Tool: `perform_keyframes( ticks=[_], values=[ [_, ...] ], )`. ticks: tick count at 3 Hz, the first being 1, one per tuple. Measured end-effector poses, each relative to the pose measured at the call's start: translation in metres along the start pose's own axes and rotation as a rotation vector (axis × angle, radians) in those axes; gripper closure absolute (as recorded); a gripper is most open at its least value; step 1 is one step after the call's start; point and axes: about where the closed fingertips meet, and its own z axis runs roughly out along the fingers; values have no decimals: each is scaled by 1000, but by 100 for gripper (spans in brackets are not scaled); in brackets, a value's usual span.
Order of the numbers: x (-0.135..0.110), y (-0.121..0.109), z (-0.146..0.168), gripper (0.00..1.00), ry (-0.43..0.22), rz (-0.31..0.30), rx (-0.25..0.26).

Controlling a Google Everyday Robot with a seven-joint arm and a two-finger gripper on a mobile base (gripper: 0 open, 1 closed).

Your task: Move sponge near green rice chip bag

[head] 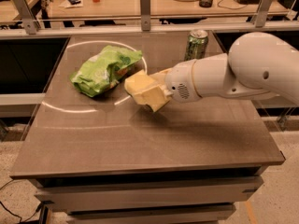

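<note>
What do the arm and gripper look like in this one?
Arm: glossy white, fat rounded segments, a small dotted grille at the wrist, no cables showing. Gripper, just right of the bag: white fingers, mostly hidden by the blocky pale yellow sponge.

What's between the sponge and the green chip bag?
Only bare table, in the camera view. The gripper, holding the sponge, is just beside the green rice chip bag.

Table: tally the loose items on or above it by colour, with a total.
Green: 2, the green rice chip bag and the drink can.
Pale yellow: 1, the sponge, held by the gripper just right of the bag.
Total: 3.
</note>
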Motion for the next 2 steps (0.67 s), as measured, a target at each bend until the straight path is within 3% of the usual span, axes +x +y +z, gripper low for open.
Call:
perform_keyframes(
  ticks=[2],
  values=[
    [-17, 23, 66, 100, 3, -49, -118]
  ],
)
